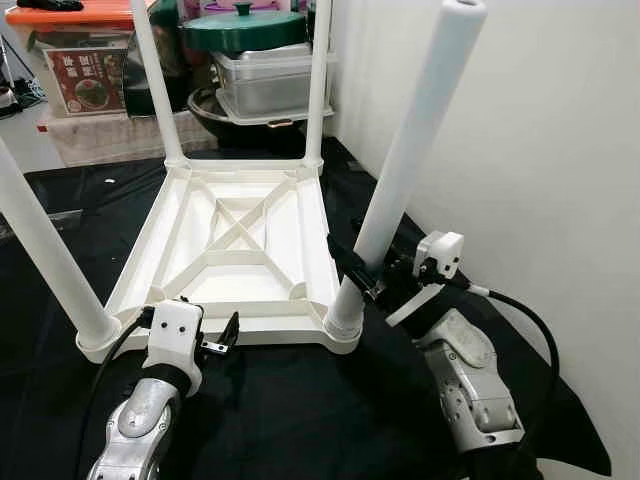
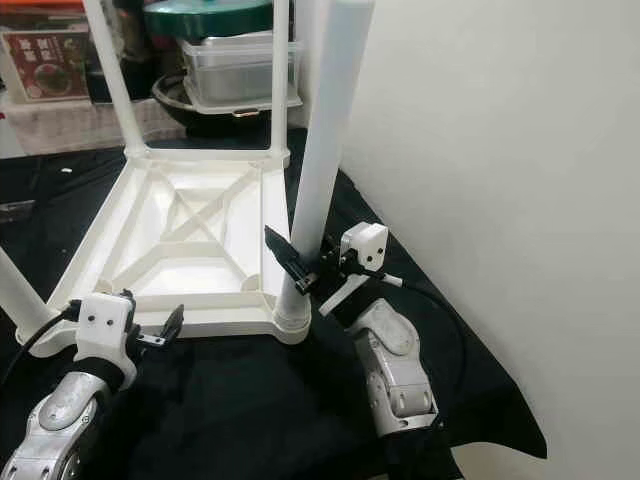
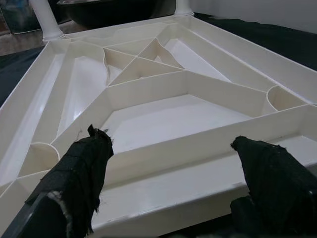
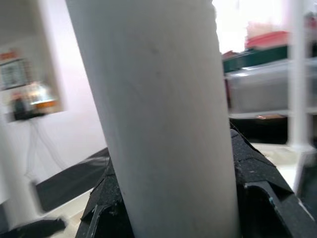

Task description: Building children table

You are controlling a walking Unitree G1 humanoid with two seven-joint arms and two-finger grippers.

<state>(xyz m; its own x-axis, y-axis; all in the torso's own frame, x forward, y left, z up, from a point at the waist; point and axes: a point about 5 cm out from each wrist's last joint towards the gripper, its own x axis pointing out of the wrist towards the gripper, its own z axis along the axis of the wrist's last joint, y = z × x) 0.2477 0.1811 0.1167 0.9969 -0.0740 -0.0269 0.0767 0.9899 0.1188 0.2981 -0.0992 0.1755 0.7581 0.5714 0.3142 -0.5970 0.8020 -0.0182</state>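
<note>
A white plastic children's table [image 1: 262,333] lies upside down on a black cloth, its ribbed underside facing up. All its round white legs stand upright in the corners. My right gripper [image 1: 363,277] is shut on the near right leg [image 1: 415,140], partway up from its socket. In the right wrist view the leg [image 4: 158,109] sits between the black fingers [image 4: 255,166]. My left gripper [image 1: 226,336] is open, level with the table's near edge and close in front of it. In the left wrist view the rim [image 3: 173,191] runs between the spread fingers [image 3: 79,173].
A white wall [image 1: 520,150] stands close on the right. Behind the table are a clear bin with an orange lid [image 1: 80,60], stacked clear plastic boxes and a pot with a green lid [image 1: 245,30]. The black cloth [image 1: 300,420] covers the work surface in front.
</note>
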